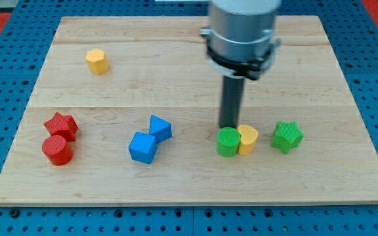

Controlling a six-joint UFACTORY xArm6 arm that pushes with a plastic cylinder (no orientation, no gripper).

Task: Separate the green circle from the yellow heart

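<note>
The green circle (228, 142) sits on the wooden board at the view's lower middle right, touching the yellow heart (247, 139) on its right side. My tip (229, 126) stands right behind the green circle, at its top edge, close to the seam between the two blocks. The rod rises straight up to the arm's grey body at the view's top.
A green star (287, 136) lies just right of the yellow heart. Two blue blocks (149, 138) sit left of the green circle. A red star (61, 124) and red cylinder (57, 150) are at the left. A yellow hexagon (97, 61) is at upper left.
</note>
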